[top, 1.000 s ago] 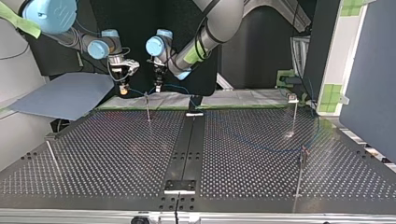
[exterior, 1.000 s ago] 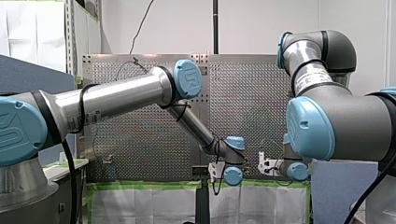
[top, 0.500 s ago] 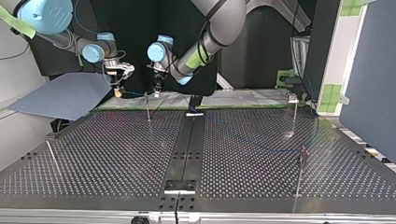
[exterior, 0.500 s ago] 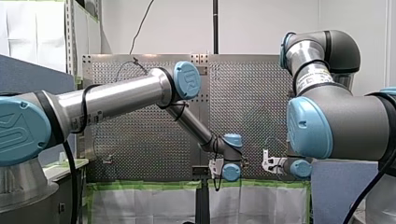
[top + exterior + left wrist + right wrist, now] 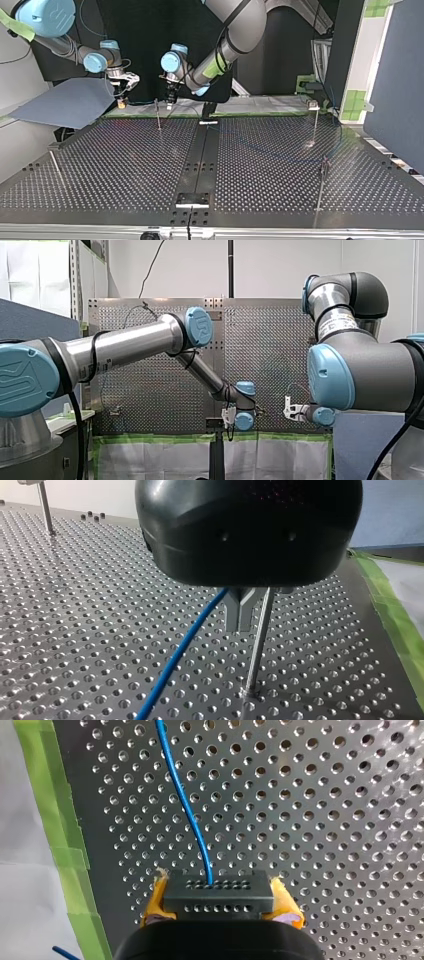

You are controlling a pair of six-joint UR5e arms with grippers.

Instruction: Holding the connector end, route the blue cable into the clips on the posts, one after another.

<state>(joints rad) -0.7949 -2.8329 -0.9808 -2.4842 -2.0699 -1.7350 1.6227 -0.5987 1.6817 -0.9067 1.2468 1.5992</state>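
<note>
**Front view.** The left gripper (image 5: 229, 416) is hanging low at the centre of the frame. The right gripper (image 5: 288, 408) is just right of it, and neither one's fingers can be read here. Over the last second the two have been drawing apart: the left one is sliding towards frame left and the right one towards frame right, both rising slightly.

**Top view.** The sides are crossed here. The right gripper (image 5: 120, 102), in the upper left, is pulling further left, away from the thin post (image 5: 157, 114). The left gripper (image 5: 170, 101) is hovering just right of the post's top. The blue cable (image 5: 141, 103) is showing as a faint line between them, near the post's tip, and also across the right half of the table.

**Left wrist view.** The metal fingers (image 5: 235, 611) are pressed together, with the cable running out from their root down towards the perforated table (image 5: 75, 605). The post is standing just beside them.

**Right wrist view.** The yellow pads (image 5: 156, 901) are pinching the black connector (image 5: 218, 892) — the cable is leaving it and curving away over the holes, with green tape (image 5: 55, 820) edging the table.

The widening gap probably means the slack is being drawn taut across the first post's clip. Whether the cable is seated there cannot be told.
</note>
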